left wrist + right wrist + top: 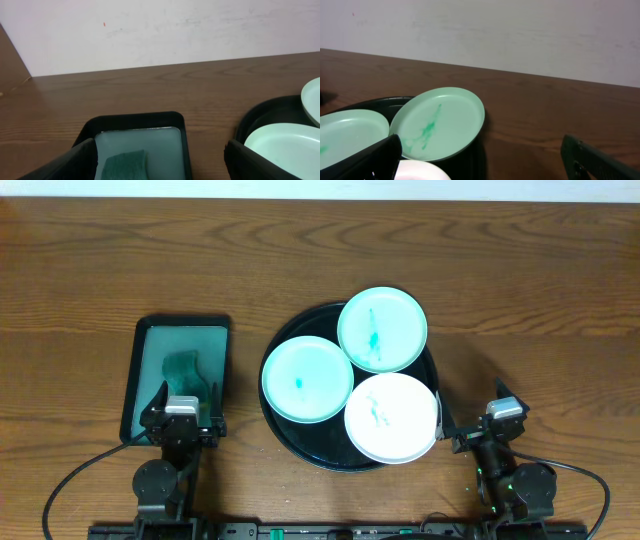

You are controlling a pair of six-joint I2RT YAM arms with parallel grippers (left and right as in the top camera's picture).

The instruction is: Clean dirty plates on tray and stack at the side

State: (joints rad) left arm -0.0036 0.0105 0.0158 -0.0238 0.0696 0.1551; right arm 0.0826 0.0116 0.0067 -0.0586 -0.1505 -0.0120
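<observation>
The round black tray (283, 348) holds three plates. One mint plate (382, 329) with a teal smear leans on the tray's back right rim. Another mint plate (307, 379) lies at the left, and a white plate (391, 417) with a faint smear at the front right. My left gripper (188, 395) is open over the near end of the teal tray. My right gripper (473, 408) is open just right of the white plate. In the right wrist view the smeared mint plate (440, 125) lies ahead of the open right gripper (481, 150), which holds nothing.
A rectangular dark-rimmed teal tray (140, 370) with a green sponge (187, 370) stands left of the black tray. The sponge (125, 165) shows between the open left gripper's (157, 155) fingers. Bare wooden table lies behind and to both sides; a pale wall stands at the back.
</observation>
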